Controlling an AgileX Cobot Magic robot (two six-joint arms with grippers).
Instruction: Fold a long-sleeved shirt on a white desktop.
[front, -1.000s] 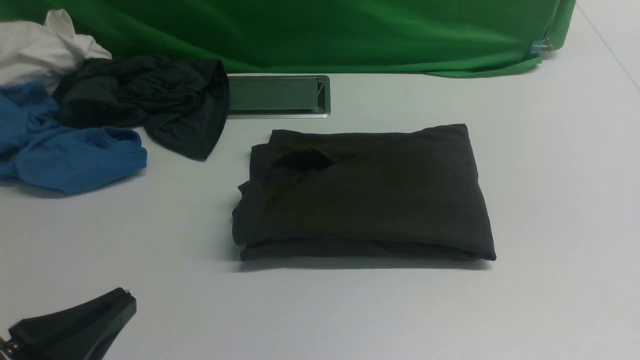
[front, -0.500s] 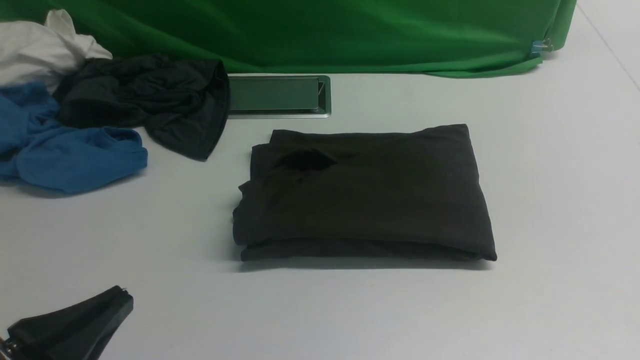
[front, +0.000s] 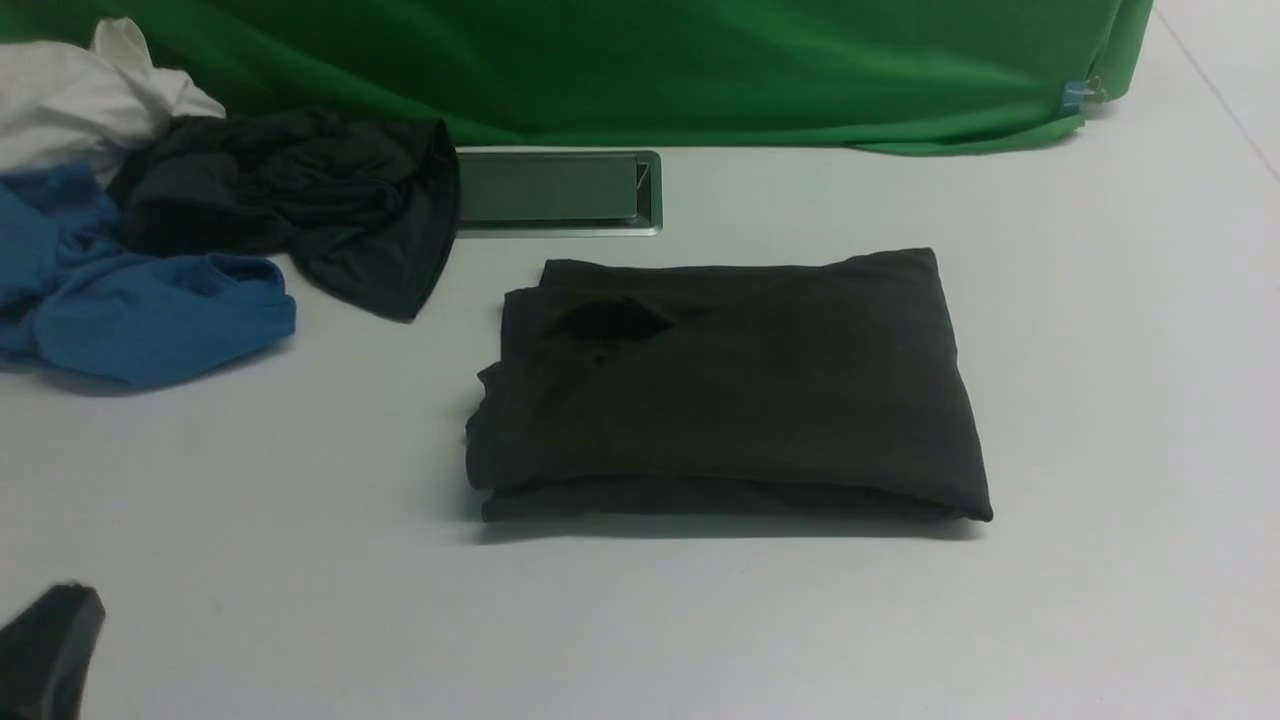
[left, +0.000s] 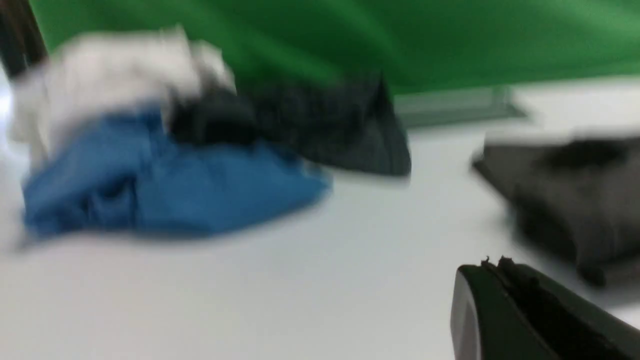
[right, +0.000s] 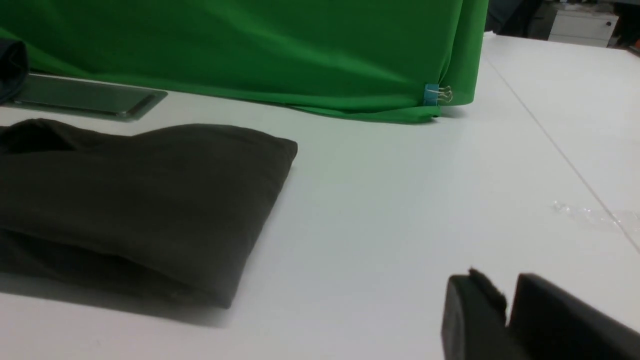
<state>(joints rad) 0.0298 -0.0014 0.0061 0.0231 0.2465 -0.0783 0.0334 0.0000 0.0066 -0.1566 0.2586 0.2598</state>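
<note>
Closest to the robot, at about 7 o'clock on the white desk (front: 1100, 400), the tip of the left tool (front: 45, 650) pokes into the front view. In the left wrist view the left tool (left: 495, 267) has its two black halves pressed tight together, with nothing between them. The right tool (right: 500, 295) shows only in its own wrist view, low over bare desk. Its two halves stand a little apart with a thin gap, and nothing is in the gap. Next, in the middle of the desk, lies the long-sleeved shirt (front: 730, 385). It is dark, nearly black, and folded into a flat, thick rectangle with layers stacked on one another. Its side at 3 o'clock is a smooth, rounded fold. Its side at 9 o'clock is bumpier, with loose edges showing. A darker hollow sits near its corner at 10 o'clock. No print shows on the top. Neither tool touches it. Farther off, at about 10 o'clock, a messy pile of clothes lies on the desk: a blue garment (front: 140, 300) in front, a crumpled black garment (front: 300, 200) behind it, and a white garment (front: 80, 100) at the back. Just beside the black one, at 12 o'clock, a grey metal hatch (front: 550, 190) is set flat into the desk with its lid down. Farthest away hangs a green cloth (front: 650, 70), with a small blue clip (front: 1078, 95) at its corner at 1 o'clock.
</note>
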